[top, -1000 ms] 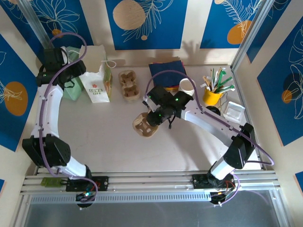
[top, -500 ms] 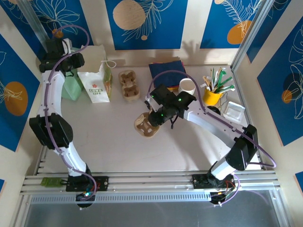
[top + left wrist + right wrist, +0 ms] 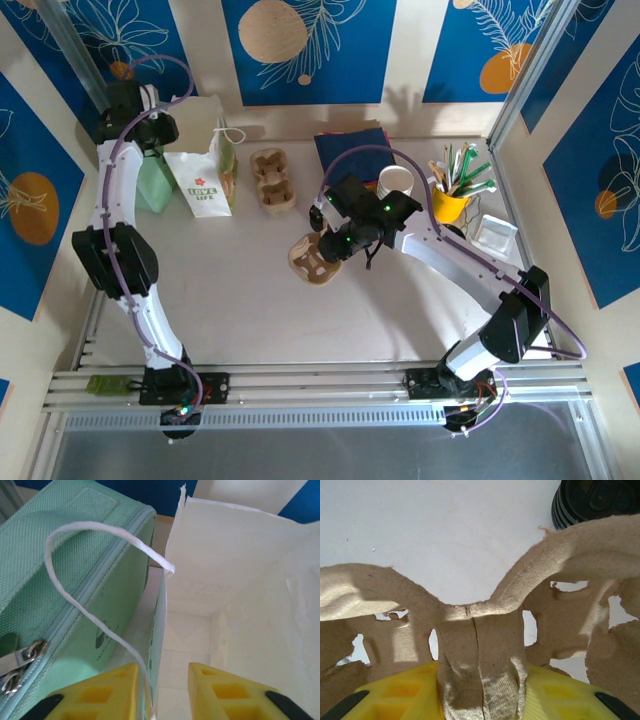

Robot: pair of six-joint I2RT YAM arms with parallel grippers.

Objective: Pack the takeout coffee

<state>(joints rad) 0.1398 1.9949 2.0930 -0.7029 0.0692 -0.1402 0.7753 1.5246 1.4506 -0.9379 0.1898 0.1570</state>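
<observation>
The takeout coffee is out of view. My left gripper (image 3: 162, 695) hangs over the mouth of the white paper bag (image 3: 205, 170) at the back left. Its yellow fingers (image 3: 107, 690) straddle the bag's left wall (image 3: 159, 625) and its white string handle (image 3: 95, 615), with a gap still between them. The bag's inside (image 3: 240, 605) holds nothing that I can see. My right gripper (image 3: 337, 243) is shut on the middle ridge of a brown cardboard cup carrier (image 3: 480, 655) and holds it well above the table centre (image 3: 315, 262).
A mint-green zip bag (image 3: 65, 580) leans against the paper bag's left side. A second carrier (image 3: 272, 180), dark napkins (image 3: 350, 145), a lidless white cup (image 3: 395, 182), a yellow utensil cup (image 3: 449, 205), black lids (image 3: 597, 500) and a white box (image 3: 495, 238) line the back and right.
My left arm has swung down and back over the paper bag, and its jaws have narrowed. The right gripper has carried the carrier slightly to the right.
</observation>
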